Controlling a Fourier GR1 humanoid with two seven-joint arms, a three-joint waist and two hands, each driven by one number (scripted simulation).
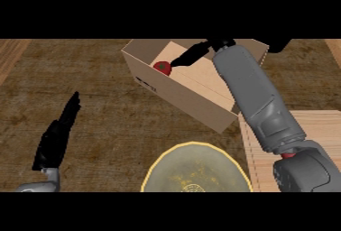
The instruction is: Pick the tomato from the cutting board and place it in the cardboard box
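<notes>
At the far left we see the left hand [57, 135] resting open low over the wooden counter [113, 113], its black fingers straight and pointing up and away, holding nothing. To the right of that hand and lower in the view lies a yellow-rimmed plate [160, 164], partly cut off by the bottom edge. Up and to the right of the left hand stands the cardboard box [183, 92], open at the top and turned at an angle on the counter. Inside it we see the tomato [163, 67], red, against the near-left inner wall. The right hand [193, 53] reaches down into the box from the right, its dark fingers closed together and their tips touching the tomato. The grey forearm runs back from that hand over the box's right rim towards the lower right. Beneath that forearm, right of the plate, lies the pale cutting board [320, 124], with a bit of something red showing past the arm.
</notes>
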